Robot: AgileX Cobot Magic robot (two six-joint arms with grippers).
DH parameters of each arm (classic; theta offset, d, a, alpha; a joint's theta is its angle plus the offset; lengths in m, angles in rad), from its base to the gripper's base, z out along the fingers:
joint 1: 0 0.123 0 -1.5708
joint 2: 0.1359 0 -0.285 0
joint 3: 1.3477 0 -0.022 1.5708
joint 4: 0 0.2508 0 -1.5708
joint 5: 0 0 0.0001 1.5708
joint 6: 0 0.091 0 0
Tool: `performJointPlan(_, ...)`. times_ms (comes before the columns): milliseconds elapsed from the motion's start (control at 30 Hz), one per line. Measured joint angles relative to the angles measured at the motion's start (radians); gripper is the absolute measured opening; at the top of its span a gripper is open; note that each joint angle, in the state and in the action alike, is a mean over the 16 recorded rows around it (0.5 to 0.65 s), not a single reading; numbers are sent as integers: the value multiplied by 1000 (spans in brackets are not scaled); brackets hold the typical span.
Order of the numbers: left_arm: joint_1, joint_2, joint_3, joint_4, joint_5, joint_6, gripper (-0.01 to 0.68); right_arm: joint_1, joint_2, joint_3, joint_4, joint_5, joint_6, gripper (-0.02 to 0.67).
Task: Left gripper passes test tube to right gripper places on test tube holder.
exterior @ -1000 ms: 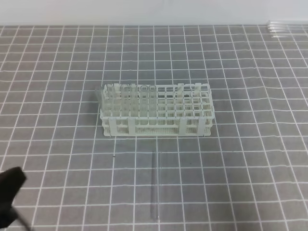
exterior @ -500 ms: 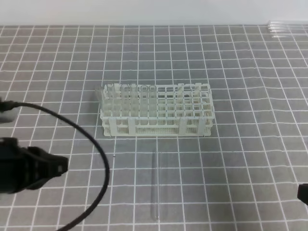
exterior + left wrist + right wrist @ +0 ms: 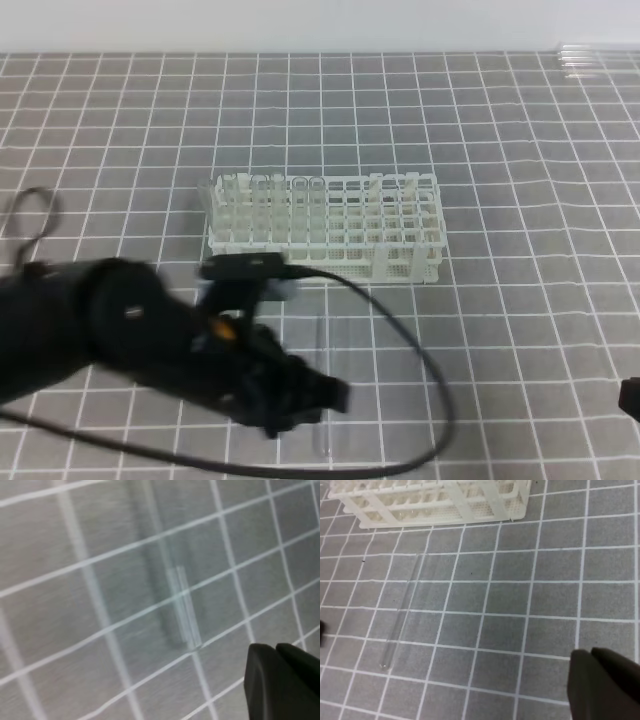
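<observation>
**A:** Clear glass, slender and round-ended: the test tube (image 3: pixel 322 385) lies flat on the grey, white-gridded surface (image 3: pixel 520 300), at about 6 o'clock from the white plastic lattice rack, the test tube holder (image 3: pixel 325 228), and apart from it. Nothing grips it.

**B:** And the step in hand?

**A:** The pick-up, by my judgement. The left gripper (image 3: pixel 300 395), black with a yellow-orange band on its dark arm, is low over the surface just at 9 o'clock of the tube's lower half. To do it well, the jaws should straddle the tube across its length, near the middle, and close gently; glass this thin may roll or skid aside if one finger touches first. Leaving one end free would give the other arm something to take.

**B:** How do the jaws stand?

**A:** I cannot tell for either arm. In the high view the left fingers blur together; each wrist view shows a dark finger mass in its lower right corner.

**B:** What does each view add?

**A:** The right wrist view shows the tube whole, rounded end nearest the camera, running up toward the holder. The left wrist view gives only a blurred stretch of it. The high view best places the left arm, and shows the right gripper (image 3: pixel 630 397) as a sliver at the 3 o'clock edge, well apart.
</observation>
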Motion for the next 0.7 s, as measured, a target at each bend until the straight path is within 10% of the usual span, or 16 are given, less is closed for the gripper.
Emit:
performJointPlan(300,-184,208,-273,244,168,-252,-1,0,0,0,13,6,0,-13)
performJointPlan(700,-219,344,-418,402,295,-335,144,0,0,0,15,9,0,-13)
